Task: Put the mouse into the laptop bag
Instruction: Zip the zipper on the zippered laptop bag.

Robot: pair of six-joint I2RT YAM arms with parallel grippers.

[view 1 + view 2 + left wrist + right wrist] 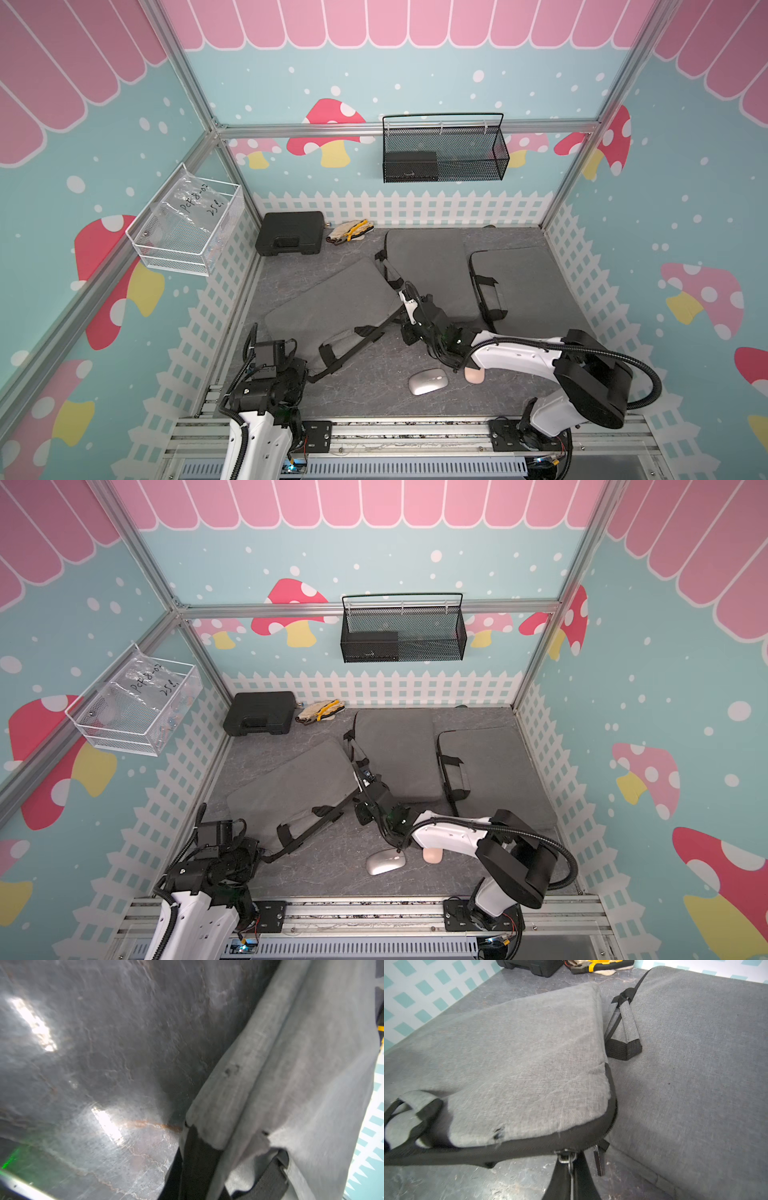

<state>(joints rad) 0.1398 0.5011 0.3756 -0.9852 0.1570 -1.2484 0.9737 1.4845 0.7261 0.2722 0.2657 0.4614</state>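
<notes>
The right claw (569,1176), lower centre, is clamped on the zipper pull (566,1157) of the laptop bag (519,1059); it should draw steadily along the seam. I cannot tell the left claw (305,374)'s grip. The mouse (428,381) lies on the counter (365,399), lower centre.

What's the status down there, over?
Both shut: right gripper on zipper pull of laptop bag, left gripper apparently on its black edge. The mouse lies on the table, not bagged. Bag shows no opening yet.
</notes>
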